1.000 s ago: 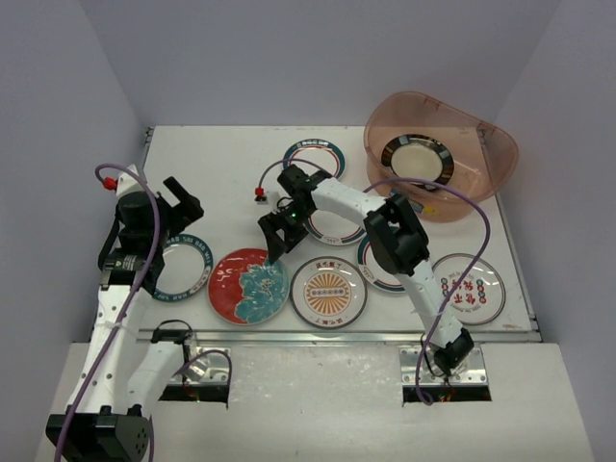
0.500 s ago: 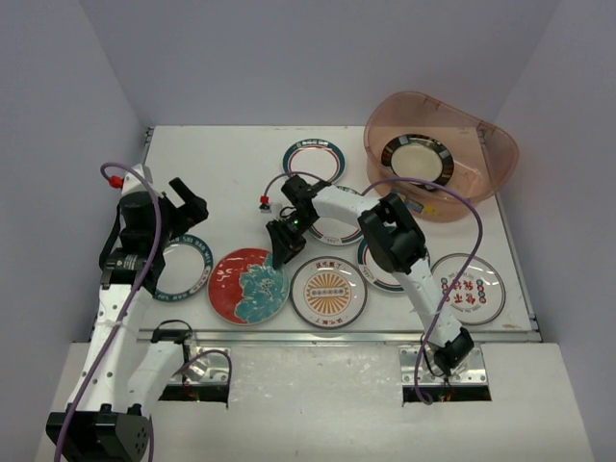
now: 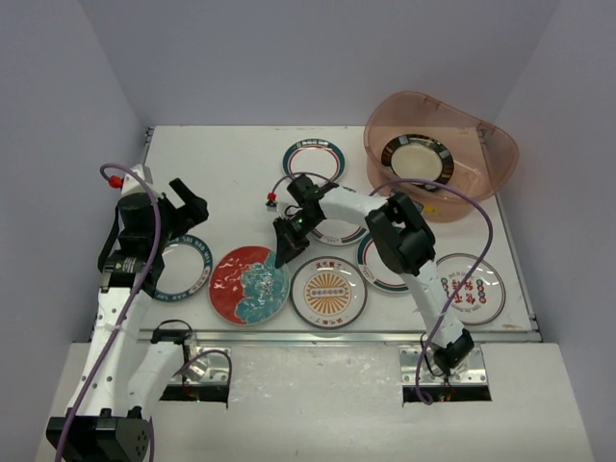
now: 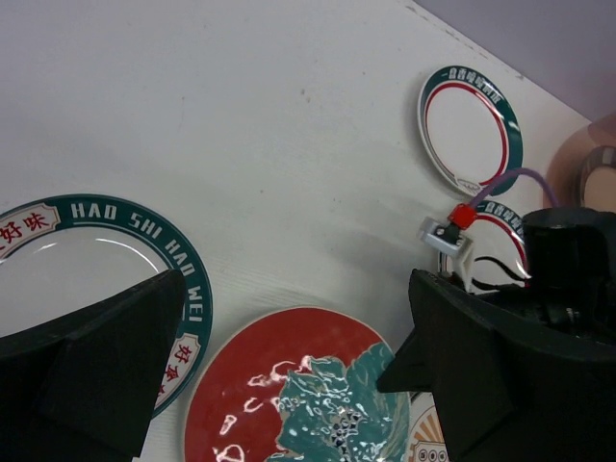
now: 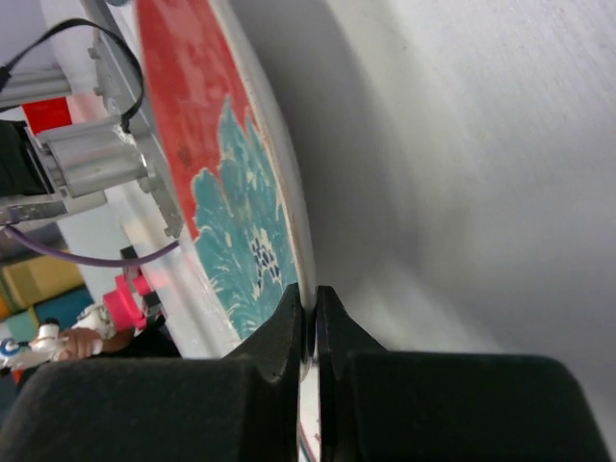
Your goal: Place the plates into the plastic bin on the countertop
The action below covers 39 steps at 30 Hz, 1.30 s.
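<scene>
Red plate: the red-and-teal floral plate [image 3: 246,287] lay by the front edge of the countertop [image 3: 221,164], left of the middle.
Right pincer: your right pincer [image 3: 282,253] was clamped shut on the back-right rim of that plate. In the wrist view its fingers [image 5: 287,332] pinched the rim edge-on.
Left pincer: your left pincer [image 3: 189,206] stood wide open with nothing in it, over the left side of the countertop, above the back rim of the teal-lettered plate [image 3: 183,271].
Bin: the plastic bin [image 3: 493,159] stood in the back right corner with the dark-rimmed plate [image 3: 417,160] inside it.
Front edge: the sunburst plate [image 3: 328,290] lay just beside the red one, and the red-lettered plate [image 3: 470,288] lay near the front right corner.
Back edge: a teal-and-red rimmed plate [image 3: 314,160] lay near its middle.
Centre: a second rimmed plate [image 3: 342,234] and a third rimmed plate [image 3: 373,269] were partly hidden under your right arm [image 3: 404,241].
</scene>
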{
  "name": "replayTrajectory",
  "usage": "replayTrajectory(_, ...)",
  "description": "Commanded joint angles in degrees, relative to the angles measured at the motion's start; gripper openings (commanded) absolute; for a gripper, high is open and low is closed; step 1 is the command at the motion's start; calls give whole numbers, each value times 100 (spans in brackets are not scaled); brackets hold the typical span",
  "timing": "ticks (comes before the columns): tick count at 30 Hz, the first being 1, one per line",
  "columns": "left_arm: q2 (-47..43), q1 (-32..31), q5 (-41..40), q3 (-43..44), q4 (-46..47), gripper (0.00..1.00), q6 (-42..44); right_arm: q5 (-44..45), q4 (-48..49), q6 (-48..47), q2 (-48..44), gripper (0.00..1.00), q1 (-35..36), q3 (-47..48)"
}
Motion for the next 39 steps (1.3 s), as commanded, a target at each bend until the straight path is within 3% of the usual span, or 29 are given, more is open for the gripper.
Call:
replayTrajectory(1, -142, -50, 4, -22, 283, 100, 50, 48, 502, 429, -1352, 0, -478, -77)
replayTrajectory(12, -161, -42, 4, -14, 284, 100, 41, -252, 1553, 2124, -3428, 0, -2326, -941)
replayTrajectory(17, -169, -54, 41, -22, 283, 100, 41, 695, 2185, 3285, -4288, 0, -3746, -1501)
replayTrajectory(19, -176, -53, 87, -22, 294, 100, 41, 1849, 2330, 4032, -4634, 0, -4441, -1882)
replayTrajectory(21, -201, -59, 95, -17, 289, 100, 41, 2471, 2594, 4598, -4847, 0, -4898, -2297)
replayTrajectory(25, -240, -117, 91, -22, 292, 100, 41, 4037, 2743, 5308, -4826, 0, -5118, -2461)
replayTrajectory(28, -263, -153, 110, -39, 316, 100, 41, 4438, 3242, 5552, -4568, 0, -5110, -2457)
replayTrajectory(29, -273, -163, 102, -33, 318, 100, 41, 4450, 3497, 5506, -4433, 0, -5110, -2407)
replayTrajectory(39, -303, -478, 172, -66, 371, 100, 60, 4656, 2834, 4787, -2912, 0, -4892, -885)
